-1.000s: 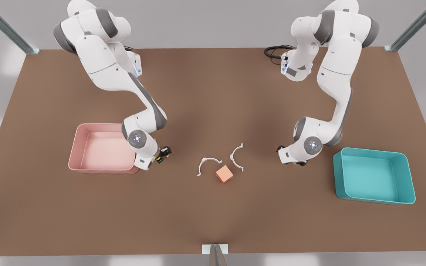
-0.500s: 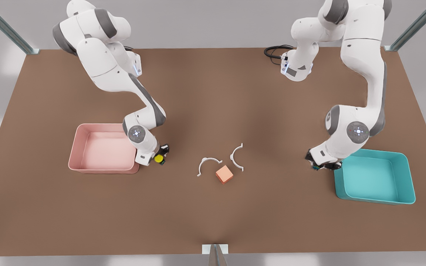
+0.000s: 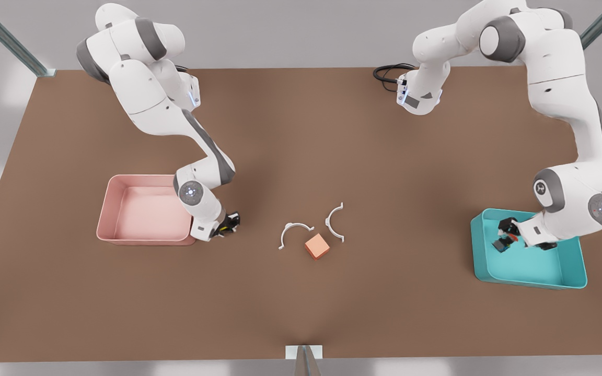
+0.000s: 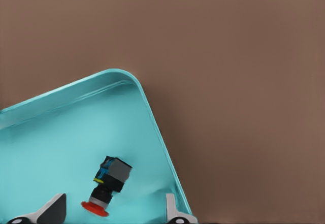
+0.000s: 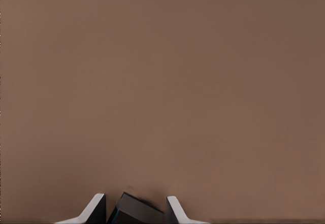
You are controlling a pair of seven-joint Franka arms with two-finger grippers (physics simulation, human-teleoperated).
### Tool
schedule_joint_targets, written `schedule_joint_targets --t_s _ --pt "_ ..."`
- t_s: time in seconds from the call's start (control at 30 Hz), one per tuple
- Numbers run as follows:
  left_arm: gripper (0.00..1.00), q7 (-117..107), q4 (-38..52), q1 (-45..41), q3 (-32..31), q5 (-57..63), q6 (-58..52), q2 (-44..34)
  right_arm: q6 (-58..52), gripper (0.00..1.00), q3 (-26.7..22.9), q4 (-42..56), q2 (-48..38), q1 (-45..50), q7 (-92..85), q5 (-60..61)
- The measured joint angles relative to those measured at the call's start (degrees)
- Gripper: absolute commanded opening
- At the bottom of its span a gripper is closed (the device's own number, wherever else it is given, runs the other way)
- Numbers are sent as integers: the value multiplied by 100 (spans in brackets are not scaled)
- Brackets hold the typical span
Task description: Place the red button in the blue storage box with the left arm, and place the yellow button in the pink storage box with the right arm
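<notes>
Your left gripper (image 3: 507, 236), on the front view's right, had travelled since half a second earlier from just outside the blue storage box (image 3: 567, 277) to a spot over its interior, near the corner nearest the table's middle. Its fingers (image 4: 51, 210) stood spread wide with a clear gap. The red button (image 4: 107, 181) lay between and beyond them in the left wrist view, free of both fingers, tipped on its side with the red cap toward the gripper and, as far as that view lets you judge, resting on the tray floor.

Your right gripper (image 3: 226, 225), on the front view's left, sat just beside the pink storage box (image 3: 107, 219), outside its wall nearest the table's middle, much where it had been. It was clamped on the yellow button (image 3: 224, 227); the yellow cap that faced the camera half a second ago had turned away, leaving a sliver of yellow. The right wrist view showed the dark body (image 5: 136, 211) pinched between the fingers, bare table (image 3: 301, 303) beyond.

The salmon cube (image 3: 316, 246) and two white curved clips (image 3: 294, 232) at the table's middle had not moved.
</notes>
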Motion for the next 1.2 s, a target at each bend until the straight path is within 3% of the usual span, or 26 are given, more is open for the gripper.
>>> schedule_joint_targets --t_s 0.13,0.27,0.43,0.6,0.63,0.67,0.7,0.73,0.83,0.9,0.97,1.07,1.2 --pt "100 -616 1089 -1101 -24 -99 -1223 -1102 -479 38 56 736 -134 -1 -91 39" --pt "100 -1238 1442 -1322 -28 -184 -2214 -1657 -1805 38 23 1796 -666 -229 -180 69" --pt "100 -1839 1510 -1260 -11 -158 -2901 -1700 -2683 38 30 598 -1802 -913 -283 62" --pt "100 -2296 1512 -1256 -1 -150 -3233 -1695 -2403 38 161 -1053 -2601 -1475 -423 58" --pt "100 -2372 1512 -1252 0 -149 -3274 -1694 -2281 41 165 -1233 -2624 -1609 -464 57" --pt "100 -2444 1512 -1250 0 -149 -3309 -1694 -2169 59 168 -1328 -2591 -1734 -501 48" --pt "100 -2513 1512 -1250 1 -150 -3339 -1694 -2064 68 166 -1369 -2530 -1827 -520 20" --pt "100 -2577 1512 -1252 1 -150 -3364 -1694 -1968 92 163 -1383 -2478 -1876 -537 -1" --pt "100 -2751 1512 -1258 -4 -152 -3421 -1701 -1812 97 107 -1246 -2439 -1863 -575 -42" --pt "100 -2852 1512 -1263 -7 -153 -3454 -1703 -2107 99 -152 -496 -2435 -1544 -549 -58" --pt "100 -2941 1512 -1263 -8 -155 -3477 -1703 -2866 99 -430 1274 -2215 -1197 -454 -59" --pt "100 -3058 1512 -1258 -13 -161 -3501 -1703 -4190 98 -558 2981 -2007 -1297 -295 -123" --pt "100 -3183 1534 -1264 -10 -154 -3518 -1700 -5294 100 -548 3657 -1547 -1455 -133 -210"
